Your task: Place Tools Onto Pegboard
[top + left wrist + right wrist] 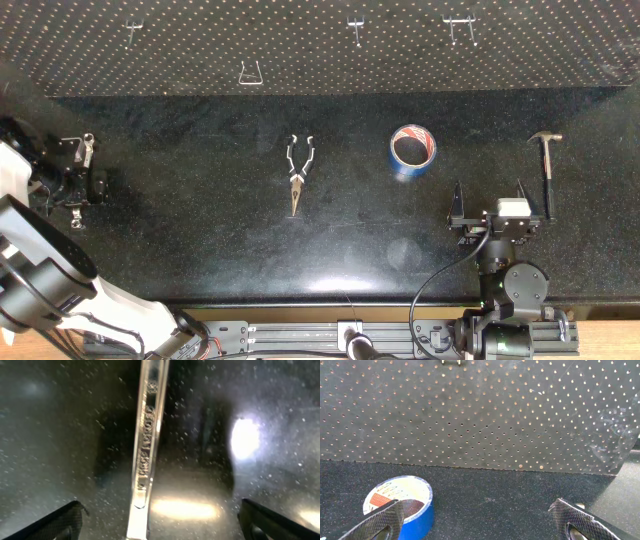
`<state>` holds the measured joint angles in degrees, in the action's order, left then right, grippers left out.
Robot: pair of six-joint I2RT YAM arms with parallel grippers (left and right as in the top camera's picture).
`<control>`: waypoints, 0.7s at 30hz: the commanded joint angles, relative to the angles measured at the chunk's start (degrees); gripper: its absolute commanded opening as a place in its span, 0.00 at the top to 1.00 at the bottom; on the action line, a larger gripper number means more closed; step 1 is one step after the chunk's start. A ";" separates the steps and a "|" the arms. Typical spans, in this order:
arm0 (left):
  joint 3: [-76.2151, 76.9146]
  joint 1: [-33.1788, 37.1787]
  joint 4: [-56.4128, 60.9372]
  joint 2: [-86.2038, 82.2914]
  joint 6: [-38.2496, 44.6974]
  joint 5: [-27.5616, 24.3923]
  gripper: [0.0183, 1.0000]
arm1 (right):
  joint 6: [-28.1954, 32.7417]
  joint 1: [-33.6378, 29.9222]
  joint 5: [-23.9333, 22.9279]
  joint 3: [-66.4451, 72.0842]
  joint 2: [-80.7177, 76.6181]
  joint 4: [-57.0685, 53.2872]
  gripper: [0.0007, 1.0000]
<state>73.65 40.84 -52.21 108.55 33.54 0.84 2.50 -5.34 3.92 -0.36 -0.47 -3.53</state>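
1. Looking nearest first, I find my right gripper (490, 200) low over the black speckled tabletop (200, 240), toward the right side. Its two fingers are spread wide with nothing between them, and the right wrist view (477, 507) shows the same bare gap.
2. At the far left of the table sits my left gripper (78, 185). In its wrist view (160, 505) the dark fingers stand well apart on either side of a shiny flat steel wrench (145, 460). The wrench lies on the tabletop, running near to far between them. I cannot tell whether either finger touches it.
3. From above, the wrench (87, 148) pokes out just beyond that gripper.
4. Around the middle of the table lie the silver needle-nose pliers with pale handles (299, 175), tip toward me and handles spread toward the far side, well apart from both grippers.
5. Just right of my right gripper lies the dark-handled hammer with a metal head (546, 165), handle running near to far, head at the far end.
6. Slightly farther out, left of the hammer, the blue roll of tape (412, 152) rests on the table. The right wrist view shows it (402, 502) lying just beyond that gripper's left finger.
7. Farthest back runs the dark perforated pegboard (300, 40) along the table's far edge. It carries metal hooks (459, 28) and one wire loop hook (250, 74), with no tool on any of them.
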 commanded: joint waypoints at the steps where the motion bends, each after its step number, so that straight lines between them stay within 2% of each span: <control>1: 0.94 0.35 0.44 1.03 0.66 0.61 0.00 | 0.61 -0.09 -0.50 0.11 0.42 -0.33 0.02; 8: 0.94 0.33 1.33 2.84 1.46 -0.44 0.00 | 0.61 -0.09 -0.50 0.11 0.42 -0.33 0.02; 12: 0.94 -0.44 2.58 3.34 1.46 1.57 0.01 | 0.61 -0.09 -0.52 0.11 0.42 -0.33 0.02; 17: 0.94 -0.79 2.58 3.48 1.46 1.51 0.00 | 0.61 -0.09 -0.50 0.11 0.42 -0.33 0.02; 21: 0.94 -0.79 2.82 3.48 1.46 1.53 0.10 | 0.61 -0.09 -0.50 0.11 0.42 -0.33 0.02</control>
<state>73.89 40.18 -49.98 110.41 34.70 1.30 2.50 -5.34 3.92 -0.36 -0.47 -3.53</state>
